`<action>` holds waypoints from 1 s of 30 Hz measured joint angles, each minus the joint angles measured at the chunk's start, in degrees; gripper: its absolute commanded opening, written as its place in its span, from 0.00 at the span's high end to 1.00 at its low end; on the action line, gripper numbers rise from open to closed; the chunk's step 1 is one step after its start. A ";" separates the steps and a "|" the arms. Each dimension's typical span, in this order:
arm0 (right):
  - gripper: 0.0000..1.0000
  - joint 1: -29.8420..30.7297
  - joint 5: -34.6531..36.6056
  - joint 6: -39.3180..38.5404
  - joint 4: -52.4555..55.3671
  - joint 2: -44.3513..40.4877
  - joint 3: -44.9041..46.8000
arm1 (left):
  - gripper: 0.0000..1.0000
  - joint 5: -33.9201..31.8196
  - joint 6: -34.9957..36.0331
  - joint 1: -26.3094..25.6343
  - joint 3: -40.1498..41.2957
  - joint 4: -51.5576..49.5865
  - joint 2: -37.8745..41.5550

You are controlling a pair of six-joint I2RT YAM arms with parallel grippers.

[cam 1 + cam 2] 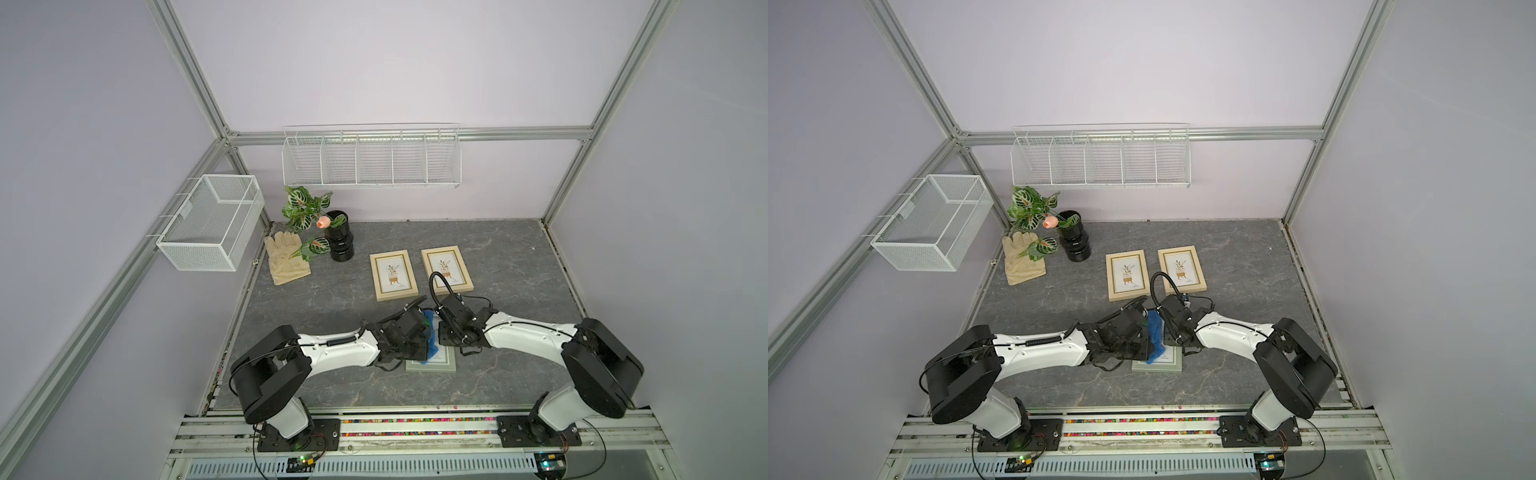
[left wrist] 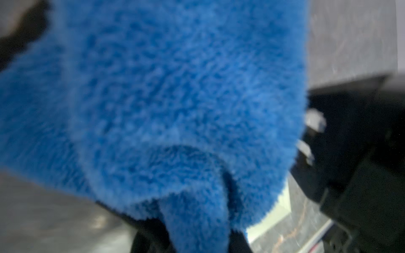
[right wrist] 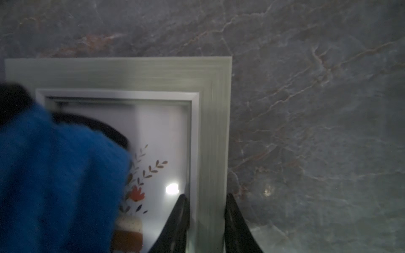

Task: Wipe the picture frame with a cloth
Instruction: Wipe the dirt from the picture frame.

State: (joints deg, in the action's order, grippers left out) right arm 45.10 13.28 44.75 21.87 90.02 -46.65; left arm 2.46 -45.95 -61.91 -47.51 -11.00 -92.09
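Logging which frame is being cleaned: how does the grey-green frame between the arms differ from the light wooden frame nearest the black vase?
The grey-green picture frame has a brushed grey-green border; the light wooden picture frame has a beige one. The grey-green one is partly under the plush blue cloth, its rail between the fingers of the right claw; the wooden one lies uncovered, untouched. Both lie flat, showing a potted-plant print.

Plush blue cloth (image 2: 175, 98), brushed grey-green picture frame (image 3: 217, 131), glossy glass (image 3: 166, 131), smooth marbled tabletop (image 3: 306, 109)
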 measured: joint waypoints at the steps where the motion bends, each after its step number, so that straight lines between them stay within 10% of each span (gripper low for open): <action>1: 0.82 0.00 0.00 0.00 0.00 0.00 0.00 | 1.00 -0.02 -0.31 -0.39 0.57 0.33 0.07; 30: 0.81 0.02 -0.26 0.20 0.26 0.42 -0.44 | 1.00 -1.38 -1.46 0.09 6.12 -0.13 7.17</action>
State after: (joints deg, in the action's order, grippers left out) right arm 45.12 13.02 44.95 22.13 90.43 -47.09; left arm 1.08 -47.42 -61.82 -41.39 -11.14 -84.93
